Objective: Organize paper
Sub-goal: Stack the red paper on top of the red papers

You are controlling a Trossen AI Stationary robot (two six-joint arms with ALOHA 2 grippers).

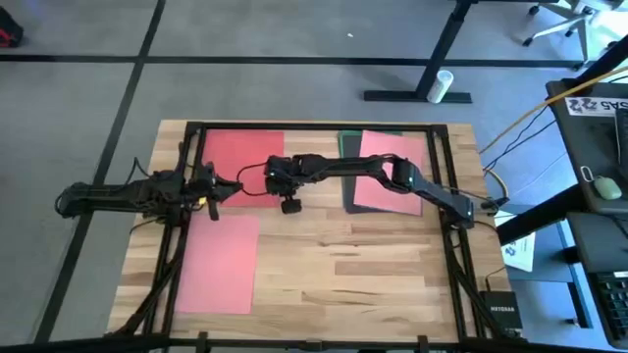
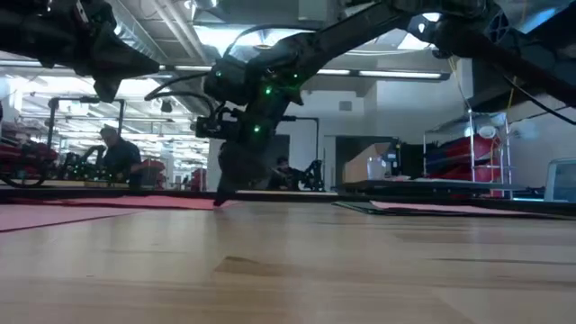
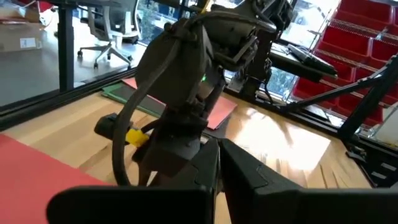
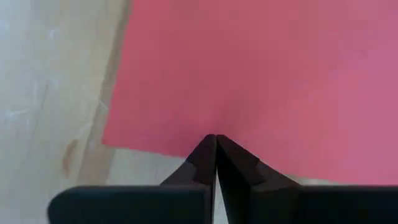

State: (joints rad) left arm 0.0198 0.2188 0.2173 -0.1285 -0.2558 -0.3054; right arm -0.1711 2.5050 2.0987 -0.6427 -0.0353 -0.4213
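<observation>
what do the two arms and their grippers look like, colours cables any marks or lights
Both arms are dark, near black, built of slim jointed links. The left arm has a yellow spot near its gripper. The right arm trails a looping black cable and shows small green lights in the low view. Its gripper has two flat black wedge-shaped fingers. No markings can be read.

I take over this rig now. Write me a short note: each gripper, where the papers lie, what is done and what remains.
Right gripper: shut, tips at the near edge of the red sheet, far left.
Left gripper: shut, empty, waiting beside it.
Pink sheet: near left, alone.
Small pile at far right: pink on top, dark and green below.
Done: the right pile only.
Left: gather the red and pink sheets.
</observation>
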